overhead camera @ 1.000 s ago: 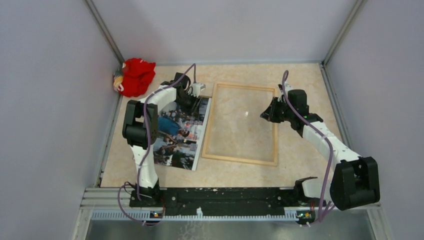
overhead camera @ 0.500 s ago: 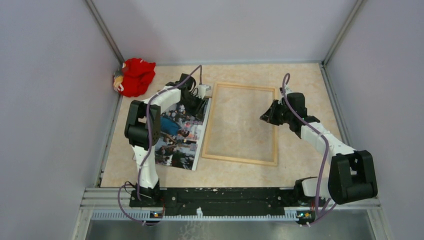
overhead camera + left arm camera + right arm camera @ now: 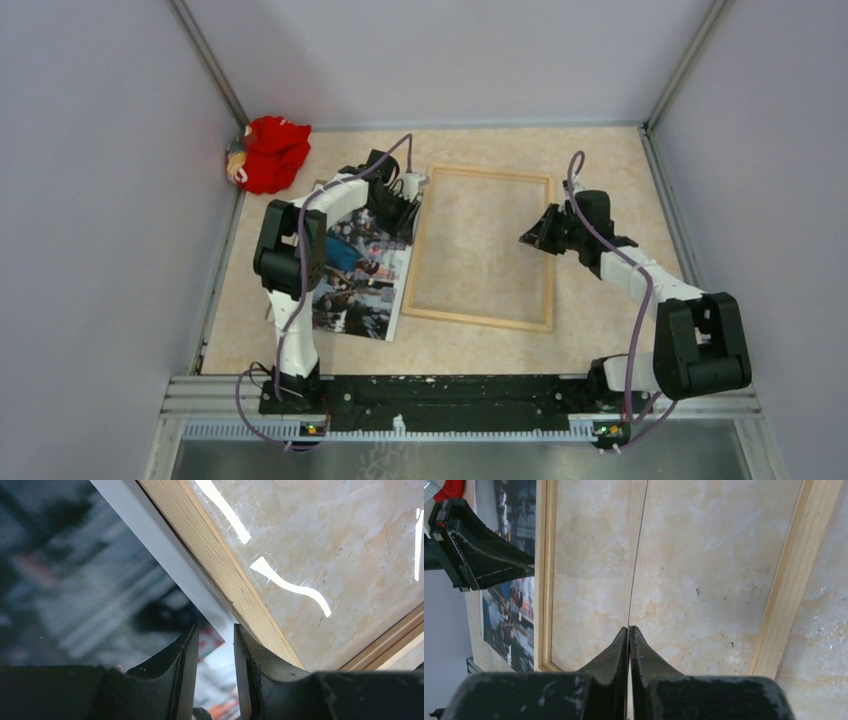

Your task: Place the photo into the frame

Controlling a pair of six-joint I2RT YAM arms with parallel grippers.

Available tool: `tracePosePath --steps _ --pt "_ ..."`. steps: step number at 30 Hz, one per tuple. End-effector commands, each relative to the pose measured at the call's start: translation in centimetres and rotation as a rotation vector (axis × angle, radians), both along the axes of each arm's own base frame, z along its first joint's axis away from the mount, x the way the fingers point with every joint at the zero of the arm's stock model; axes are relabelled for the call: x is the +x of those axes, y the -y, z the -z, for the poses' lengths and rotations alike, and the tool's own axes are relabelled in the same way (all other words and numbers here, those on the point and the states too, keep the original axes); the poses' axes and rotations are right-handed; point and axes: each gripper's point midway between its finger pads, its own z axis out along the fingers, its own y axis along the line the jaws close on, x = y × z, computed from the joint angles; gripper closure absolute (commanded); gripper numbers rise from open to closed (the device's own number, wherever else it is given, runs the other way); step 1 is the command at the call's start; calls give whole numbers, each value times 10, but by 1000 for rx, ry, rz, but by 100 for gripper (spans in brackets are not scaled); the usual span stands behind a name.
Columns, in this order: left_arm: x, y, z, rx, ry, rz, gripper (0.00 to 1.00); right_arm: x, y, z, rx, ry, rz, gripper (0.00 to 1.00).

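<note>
The photo (image 3: pixel 360 275) lies face up at the left of the table, its right edge against the frame (image 3: pixel 480 320). My left gripper (image 3: pixel 405 205) is low over the photo's far right corner. In the left wrist view its jaws (image 3: pixel 216 635) stand apart, with the photo's white border (image 3: pixel 150 535) and the frame's wooden rail (image 3: pixel 220 565) just ahead. My right gripper (image 3: pixel 530 235) hangs over the frame's right half. In the right wrist view it (image 3: pixel 629 628) is shut on the clear pane (image 3: pixel 636 555), which shows edge-on as a thin line.
A red cloth toy (image 3: pixel 270 152) sits in the far left corner. Grey walls close the table on the left, back and right. The metal base rail (image 3: pixel 450 390) runs along the near edge.
My left gripper has slid a little right and nearer over the photo towards the frame's rail. The right arm's elbow has drawn in; its gripper stays shut at nearly the same spot.
</note>
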Motion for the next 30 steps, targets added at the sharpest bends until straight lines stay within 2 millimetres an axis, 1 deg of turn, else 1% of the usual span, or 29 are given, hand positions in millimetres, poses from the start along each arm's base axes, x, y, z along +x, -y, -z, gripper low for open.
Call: tracePosePath --steps 1,8,13,16,17,19,20,22,24,28,30 --pt "1 3 3 -1 6 20 61 0 -7 -2 55 6 -22 100" --pt "-2 5 6 2 1 28 62 0 -7 -5 98 17 -14 100" --pt "-4 6 6 12 9 40 62 -2 -15 -6 182 0 -21 100" --pt "-3 6 7 15 11 41 63 -2 -14 -4 174 -11 -21 100" --pt "-3 5 6 18 13 39 63 -2 -12 -2 153 -16 -16 98" --pt "-3 4 7 26 17 39 63 -2 -7 1 112 -24 -16 82" --pt "-2 3 7 28 18 39 63 -3 -5 2 96 -32 -15 75" --pt "-2 3 7 29 19 40 63 -1 -4 -1 76 -18 -21 68" --pt "-3 3 8 31 16 40 63 -4 -2 2 58 -38 -22 60" --pt "-2 3 8 31 18 37 63 1 5 0 7 -48 -14 51" --pt "-2 2 8 33 18 37 63 2 10 0 -30 -57 3 43"
